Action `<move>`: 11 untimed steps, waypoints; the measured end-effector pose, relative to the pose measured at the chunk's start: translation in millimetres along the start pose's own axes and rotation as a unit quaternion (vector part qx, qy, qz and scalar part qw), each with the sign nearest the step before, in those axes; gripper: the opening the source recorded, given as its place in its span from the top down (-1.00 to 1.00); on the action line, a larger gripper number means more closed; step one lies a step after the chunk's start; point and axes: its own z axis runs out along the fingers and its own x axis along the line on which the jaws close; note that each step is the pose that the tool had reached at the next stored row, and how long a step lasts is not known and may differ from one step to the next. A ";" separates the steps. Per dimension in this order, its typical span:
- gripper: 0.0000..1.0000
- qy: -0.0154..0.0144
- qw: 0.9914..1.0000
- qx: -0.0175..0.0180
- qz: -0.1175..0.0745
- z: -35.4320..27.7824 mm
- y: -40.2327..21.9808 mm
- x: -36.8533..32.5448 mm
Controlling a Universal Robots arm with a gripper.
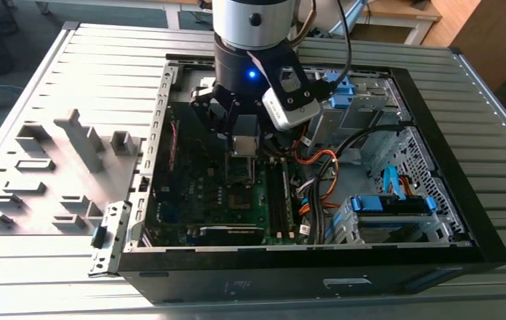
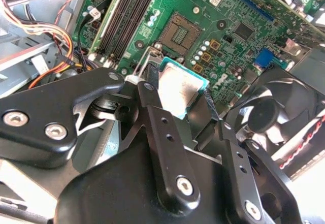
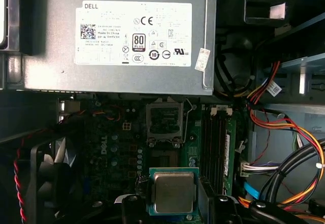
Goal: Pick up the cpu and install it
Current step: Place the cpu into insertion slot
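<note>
Dial read on the exterior view, 12 = far edge. The slatted table (image 1: 101,60) carries the open case (image 1: 279,283); grey fixture blocks (image 1: 75,143) lie at 9 o'clock of it. Inside are the PSU box (image 3: 51,56) and the green mobo (image 2: 238,10), w/ a fan (image 2: 274,112) at approx 9 o'clock and a cable bundle (image 1: 324,160) at approx 3 o'clock of the tool. The gripper (image 1: 244,137) hangs over the mobo, approx 10 o'clock from case centre. Its fingers (image 2: 152,112) are clenched on the cpu (image 2: 180,89), pinching two opposite edges, silver top facing the wrist cams. The chip is in the air, not seated. In the first wrist view the bare socket (image 3: 164,120) lies btwn chip and PSU box, apart from the chip. RAM slots (image 3: 218,142) run just beside the socket, on the cable side.

Risks, my read:
- Edge-only pinch on a thin part: any knock and the chip skews or drops onto the mobo.
- If the sideways offset isn't taken out before descent, the chip lands on the socket rim and pins bend.
- Rotation vs socket key: can't tell from here. A forced seat = damage.
- Tight clearance: RAM slots and a thin metal lever (image 2: 144,61) stand close to the socket, so the fingers could strike them.
- The cable bundle at 3 o'clock could snag the wrist.
</note>
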 end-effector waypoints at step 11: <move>0.05 0.000 1.000 0.000 0.000 2.8 0.1 0.1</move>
